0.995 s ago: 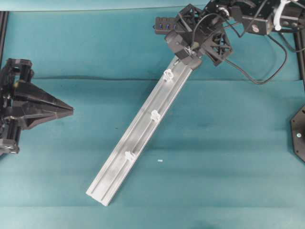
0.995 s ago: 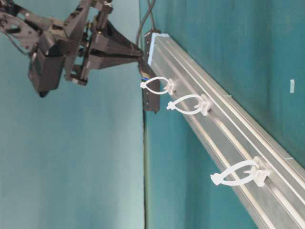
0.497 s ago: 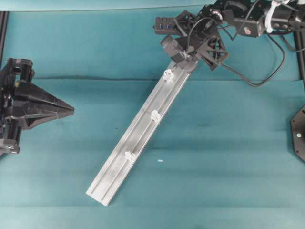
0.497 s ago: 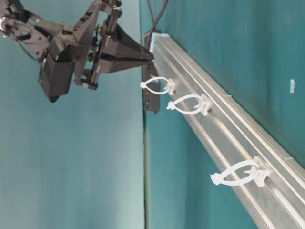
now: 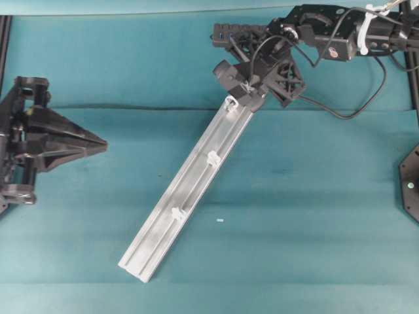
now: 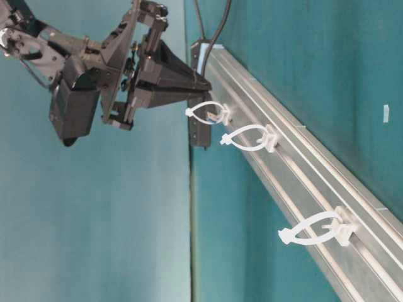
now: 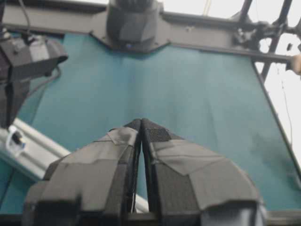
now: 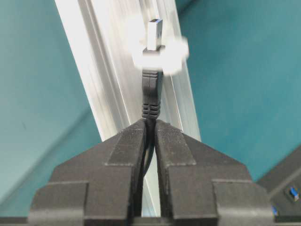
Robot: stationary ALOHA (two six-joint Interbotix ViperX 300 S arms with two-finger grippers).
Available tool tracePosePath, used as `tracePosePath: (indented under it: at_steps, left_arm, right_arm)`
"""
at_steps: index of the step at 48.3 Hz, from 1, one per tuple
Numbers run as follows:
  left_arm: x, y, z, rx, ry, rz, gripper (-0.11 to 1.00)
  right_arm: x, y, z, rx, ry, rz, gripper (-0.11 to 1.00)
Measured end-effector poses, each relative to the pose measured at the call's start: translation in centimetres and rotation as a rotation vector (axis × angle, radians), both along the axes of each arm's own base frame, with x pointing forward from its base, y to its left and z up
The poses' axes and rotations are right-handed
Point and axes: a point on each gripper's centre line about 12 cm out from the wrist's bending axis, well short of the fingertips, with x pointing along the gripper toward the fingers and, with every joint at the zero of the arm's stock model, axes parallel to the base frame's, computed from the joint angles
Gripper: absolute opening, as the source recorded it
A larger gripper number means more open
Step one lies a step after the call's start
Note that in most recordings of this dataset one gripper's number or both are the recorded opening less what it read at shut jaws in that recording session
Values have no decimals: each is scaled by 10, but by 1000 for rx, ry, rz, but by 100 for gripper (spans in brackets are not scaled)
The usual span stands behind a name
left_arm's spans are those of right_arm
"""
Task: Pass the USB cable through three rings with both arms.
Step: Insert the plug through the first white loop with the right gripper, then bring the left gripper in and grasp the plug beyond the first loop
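Two black jointed arms work over a teal cloth-covered table (image 5: 294,196) that fills nearly every view; faint horizontal creases cross it in the overhead view, and a tiny white scrap (image 5: 220,220) lies right of the rail's lower half. No brand, label or readable writing shows anywhere.

At the left edge of the overhead view sits the left gripper (image 5: 103,141), its black taped fingers pressed together to a point with nothing between them, well apart from everything else; its wrist view shows the two pads meeting over bare cloth.

Running diagonally from the lower left centre up toward the upper right lies the long silver grooved aluminium rail (image 5: 190,190), carrying the three small whitish translucent plastic loop rings: the lowest (image 5: 177,213), the middle (image 5: 213,157) and the uppermost (image 5: 230,103).

At the rail's upper end the right gripper (image 5: 245,87) is pinched shut on the thin black USB cable (image 8: 151,101) just behind its ribbed plug. In the right wrist view the silver plug tip (image 8: 154,34) pokes through the blurred uppermost ring. The table-level view shows the fingertips right at that ring.

A black multi-port hub with blue sockets (image 5: 229,31) lies above the rail's end in the upper middle. A dark rounded mount (image 5: 411,183) sits at the right edge.
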Motion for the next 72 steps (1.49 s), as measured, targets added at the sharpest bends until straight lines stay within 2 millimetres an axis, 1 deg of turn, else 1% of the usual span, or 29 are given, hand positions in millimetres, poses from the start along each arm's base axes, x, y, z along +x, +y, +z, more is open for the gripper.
tracePosePath:
  at_steps: [8, 18, 29, 34, 37, 39, 42, 44, 48, 50, 52, 54, 61, 65, 67, 72]
  left_arm:
    - [10, 7, -6, 1, 37, 26, 14]
    - [28, 16, -16, -2, 97, 60, 14]
    - [46, 33, -39, -9, 184, 115, 14]
    - [55, 40, -47, -14, 218, 133, 17]
    - [61, 43, -51, -19, 233, 143, 23]
    - [64, 46, -54, -26, 244, 151, 30]
    - [70, 49, -58, -27, 260, 158, 45]
    - [74, 50, -60, -28, 269, 159, 58]
    - [83, 54, -69, -33, 298, 169, 81]
    - [87, 57, -74, -36, 313, 175, 90]
    - [91, 60, -79, -41, 328, 182, 95]
    - [96, 64, -85, -44, 345, 191, 95]
    - [111, 78, -103, -63, 368, 224, 88]
    - [121, 85, -113, -73, 363, 239, 88]
    - [126, 87, -116, -77, 360, 241, 88]
    - [134, 89, -132, -91, 388, 246, 88]
  right_arm:
    - [3, 1, 0, 5, -21, -11, 7]
    - [7, 3, -1, 19, -56, -36, 7]
    - [8, 6, -4, 50, -64, -55, 7]
    - [8, 7, -4, 59, -68, -62, 7]
    - [8, 7, -4, 64, -73, -69, 7]
    - [9, 8, -5, 68, -77, -74, 7]
    - [10, 8, -4, 71, -82, -78, 7]
    - [9, 8, -4, 71, -84, -79, 7]
    - [10, 8, -4, 72, -85, -78, 7]
    - [10, 8, -4, 72, -86, -81, 7]
    - [10, 8, -4, 72, -86, -79, 7]
    - [10, 8, -4, 72, -88, -81, 7]
    - [10, 8, -4, 72, -88, -81, 7]
    - [10, 8, -4, 74, -87, -80, 7]
    - [10, 8, -4, 73, -88, -81, 7]
    - [10, 8, -4, 73, -88, -81, 7]
